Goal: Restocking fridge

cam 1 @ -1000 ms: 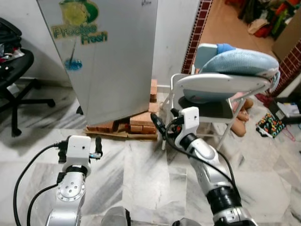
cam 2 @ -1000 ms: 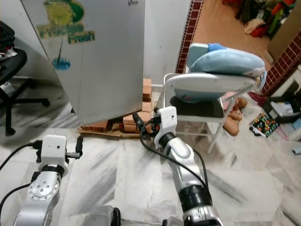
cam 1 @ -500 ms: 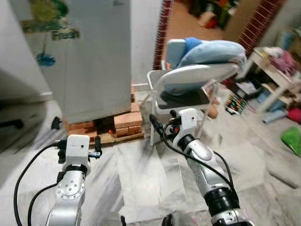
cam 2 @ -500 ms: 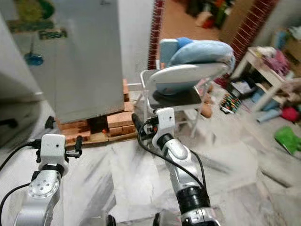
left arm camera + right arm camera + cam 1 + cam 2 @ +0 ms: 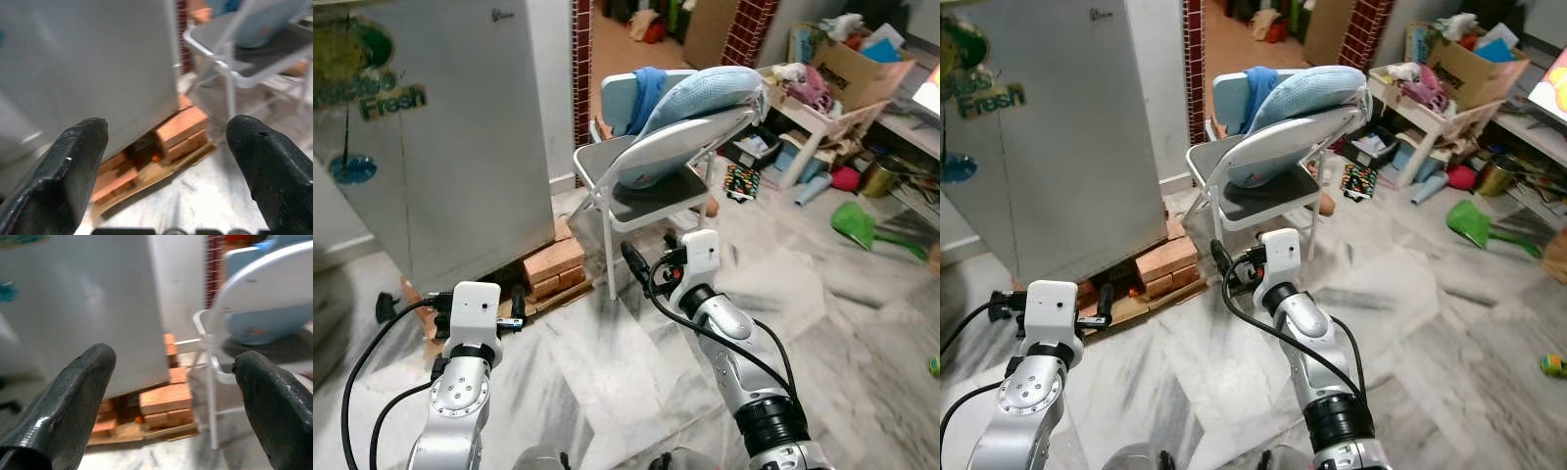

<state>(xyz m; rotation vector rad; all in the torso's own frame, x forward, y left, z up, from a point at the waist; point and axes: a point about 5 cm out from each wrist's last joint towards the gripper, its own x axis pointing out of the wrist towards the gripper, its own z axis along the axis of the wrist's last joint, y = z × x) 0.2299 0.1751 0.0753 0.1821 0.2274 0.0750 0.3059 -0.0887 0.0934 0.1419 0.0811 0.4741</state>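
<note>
The grey fridge (image 5: 440,147) with a green "Fresh" sticker stands at the left with its door closed, raised on red bricks (image 5: 553,269) and a wooden board. My left gripper (image 5: 450,304) is held low in front of the bricks, open, with nothing between its fingers (image 5: 73,166). My right gripper (image 5: 651,257) is raised near the middle, just before a folding chair, also open and empty. The right wrist view looks past its fingers (image 5: 78,391) at the fridge (image 5: 98,298) and the bricks (image 5: 164,404).
A white folding chair (image 5: 656,186) with a blue cushion (image 5: 700,93) stands right of the fridge, before a doorway (image 5: 626,39). A cluttered low table (image 5: 822,93), a box and a green dustpan (image 5: 857,223) lie at the right. Marble floor (image 5: 607,372) spreads ahead.
The whole view has swung to the right: the fridge now sits further left and the cluttered right side has come into sight. Both arms keep the same pose, grippers still open.
</note>
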